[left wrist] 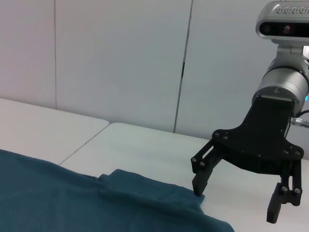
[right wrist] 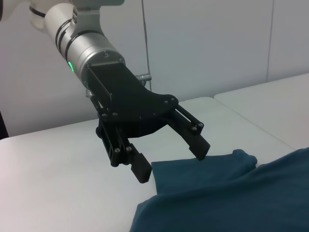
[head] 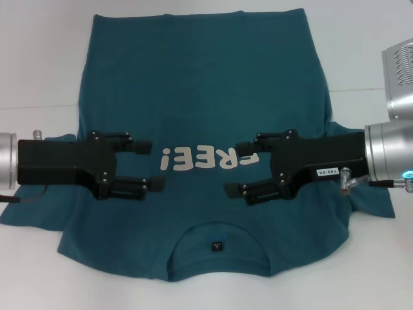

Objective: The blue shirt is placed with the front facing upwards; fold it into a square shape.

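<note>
Blue shirt [head: 206,97] flat, lettering up, collar toward robot, hem away.

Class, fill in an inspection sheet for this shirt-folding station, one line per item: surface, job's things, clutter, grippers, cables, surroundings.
Surface: white table, made of panels with a seam showing in both wrist views.
Job's things: blue shirt spread flat, front up, white "FREE!" lettering across the chest, collar with its neck tag nearest the robot, sleeves out to both sides.
Clutter: nothing seen.
Grippers: left gripper open over the shirt beside the lettering; right gripper open, facing it from the other side. Neither holds cloth.
Cables: a thin cable at the right wrist.
Surroundings: plain white wall panels behind the table.
</note>
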{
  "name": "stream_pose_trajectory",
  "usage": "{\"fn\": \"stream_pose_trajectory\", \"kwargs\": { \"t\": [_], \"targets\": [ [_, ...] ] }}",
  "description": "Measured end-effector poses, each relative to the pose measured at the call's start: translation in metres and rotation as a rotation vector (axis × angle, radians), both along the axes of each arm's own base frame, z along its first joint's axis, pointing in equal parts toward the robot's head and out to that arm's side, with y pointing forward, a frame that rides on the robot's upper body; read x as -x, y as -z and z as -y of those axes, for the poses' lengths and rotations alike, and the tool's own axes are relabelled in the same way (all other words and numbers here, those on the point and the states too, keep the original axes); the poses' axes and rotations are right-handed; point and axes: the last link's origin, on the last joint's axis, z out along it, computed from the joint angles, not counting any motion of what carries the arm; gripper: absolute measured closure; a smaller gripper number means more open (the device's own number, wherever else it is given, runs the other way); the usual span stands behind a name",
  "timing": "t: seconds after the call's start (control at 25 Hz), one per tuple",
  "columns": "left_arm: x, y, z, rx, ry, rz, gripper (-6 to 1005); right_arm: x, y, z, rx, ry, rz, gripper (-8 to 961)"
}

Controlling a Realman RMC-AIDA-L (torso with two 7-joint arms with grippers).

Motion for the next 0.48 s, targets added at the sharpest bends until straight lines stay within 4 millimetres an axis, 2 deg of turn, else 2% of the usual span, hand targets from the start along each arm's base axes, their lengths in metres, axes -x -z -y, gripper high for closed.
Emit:
{"fn": "stream_pose_trajectory", "kwargs": {
  "t": [0.32, 0.48],
  "targets": [
    [-0.001, 0.002, -0.001, 0.001, -0.017, 0.004, 172, -0.001, -0.001, 0.0, -0.003, 0.009, -0.004, 46],
    [-0.001, 0.003, 0.0, -0.006, -0.025, 0.016, 172, -0.004, -0.011, -0.008, -0.043, 0.088, -0.031, 46]
  ]
}}
